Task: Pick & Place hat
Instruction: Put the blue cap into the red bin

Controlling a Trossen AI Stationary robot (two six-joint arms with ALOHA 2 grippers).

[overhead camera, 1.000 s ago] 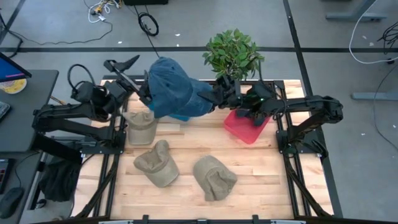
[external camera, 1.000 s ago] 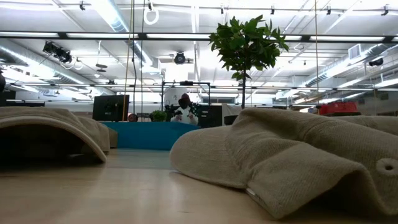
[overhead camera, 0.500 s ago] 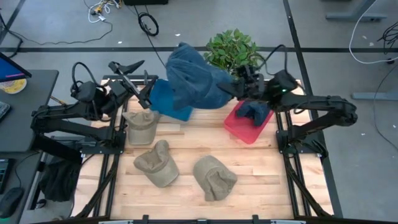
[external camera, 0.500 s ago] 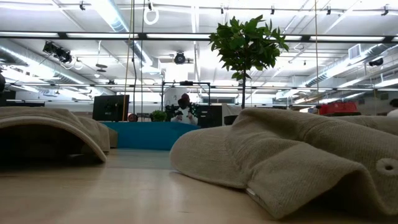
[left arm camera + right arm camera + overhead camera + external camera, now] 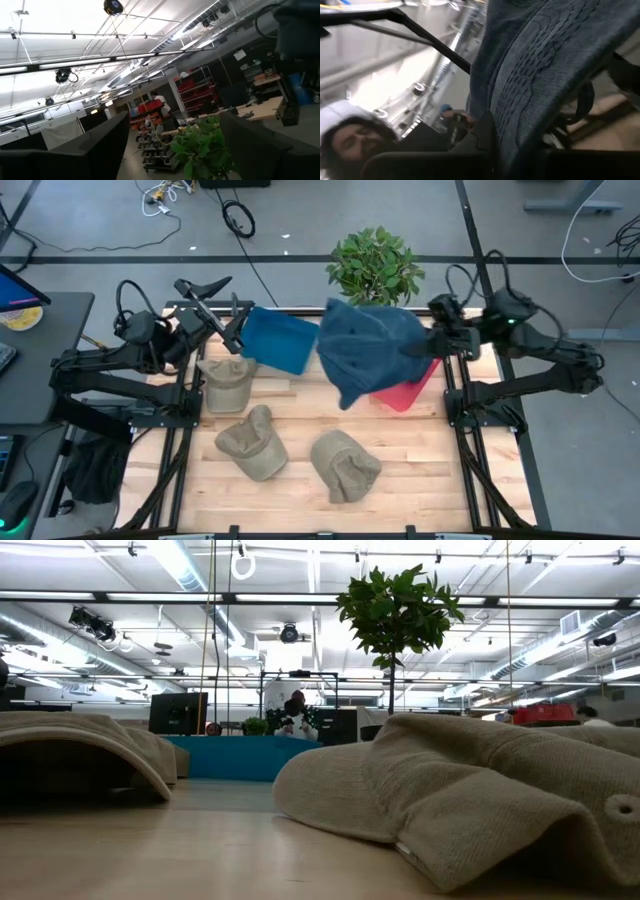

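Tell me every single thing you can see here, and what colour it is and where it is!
Blue hats: two, denim blue, one held up in the air above the red bin and one in the red bin.
Tan hats: three, beige, lying on the table toward its left and front.
Red bin: one, red, right side of the table, mostly hidden under the held-up blue hat.
Blue bin: one, blue, back of the table near the left arm.
Plant: one, green, just behind the table.
Table: one, light wood.
Left gripper: one, dark, open and empty, beside the blue bin.
Right gripper: one, dark, shut on one blue hat.
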